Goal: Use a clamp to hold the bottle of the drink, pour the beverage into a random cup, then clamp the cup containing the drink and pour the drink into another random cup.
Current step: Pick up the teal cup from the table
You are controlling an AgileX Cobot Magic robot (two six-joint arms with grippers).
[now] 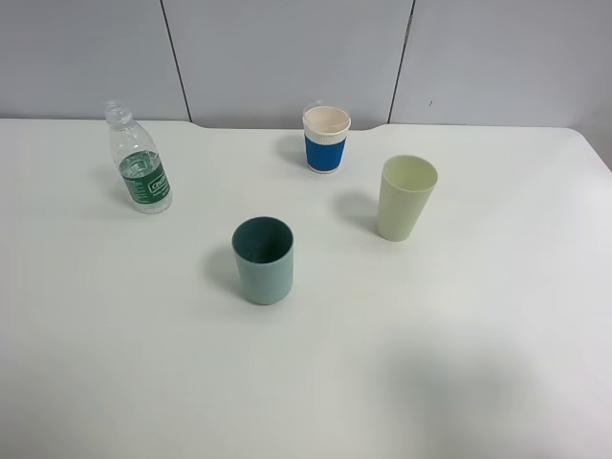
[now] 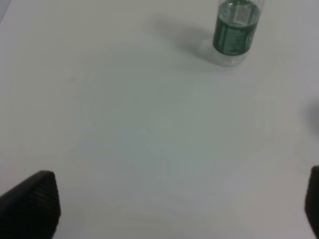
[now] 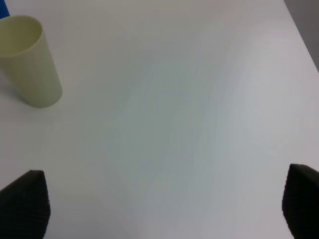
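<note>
Left hand (image 2: 180,191) (jaws wide), bottle (image 2: 235,31) well apart

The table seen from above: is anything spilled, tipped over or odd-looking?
Nothing stands out. The bottle, teal cup, pale green cup and blue-sleeved paper cup all stand upright and apart, with no puddle visible on the white table.

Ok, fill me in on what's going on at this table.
Nothing is being handled yet. The left gripper and right gripper hang open above the table, holding nothing. The bottle stands upright at the far left, with a teal cup, a pale green cup and a blue-banded paper cup standing apart.
</note>
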